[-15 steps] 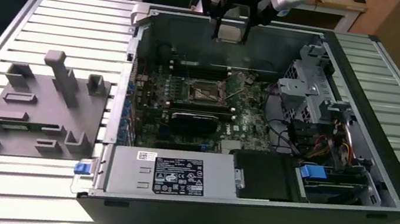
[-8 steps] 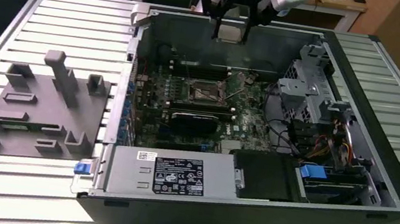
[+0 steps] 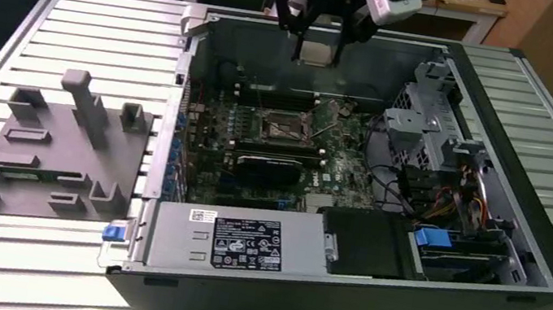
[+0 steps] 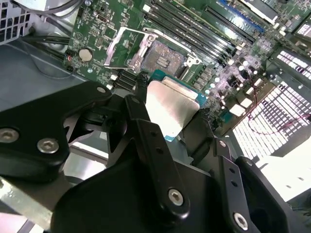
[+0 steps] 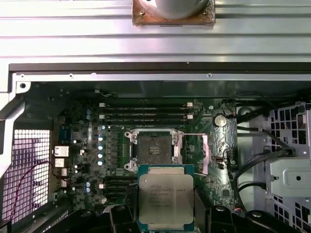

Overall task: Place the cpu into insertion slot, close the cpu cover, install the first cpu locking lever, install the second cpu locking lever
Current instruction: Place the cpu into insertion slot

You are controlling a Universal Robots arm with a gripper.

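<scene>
Black gripper (image 4: 172, 110) links crowd the front of the second wrist view. Its two fingers (image 4: 138, 104) are pinched onto opposite edges of the cpu (image 4: 167, 104), whose silver top faces out with a green rim showing at one end. From where I stand, the chip hangs in the air over the open case (image 3: 527, 242), near the wall farthest from the exterior camera and well above the board (image 3: 345, 173). The slot (image 5: 151, 150) lies bare on the board with its dark centre showing, and the cover (image 5: 197, 154) is swung open just beside it. Long memory slots (image 5: 146, 114) run along a neighbouring side of the slot. Cables (image 5: 260, 156) loop between the board and the drive cage (image 3: 439, 134) on the exterior view's right. A grey power supply (image 3: 230, 243) fills the near end of the case. Outside the case, on the slatted table (image 3: 111, 15) at the exterior view's left, sits a grey fixture (image 3: 58, 147) with upright posts, well apart from the work. The links hide one end of the cpu in the second wrist view, and in the first wrist view the picture's edge cuts off the chip and fingers. In the exterior view the arm above the gripper is cut off too, and the fine metalwork round the slot is too small to sort out.
</scene>
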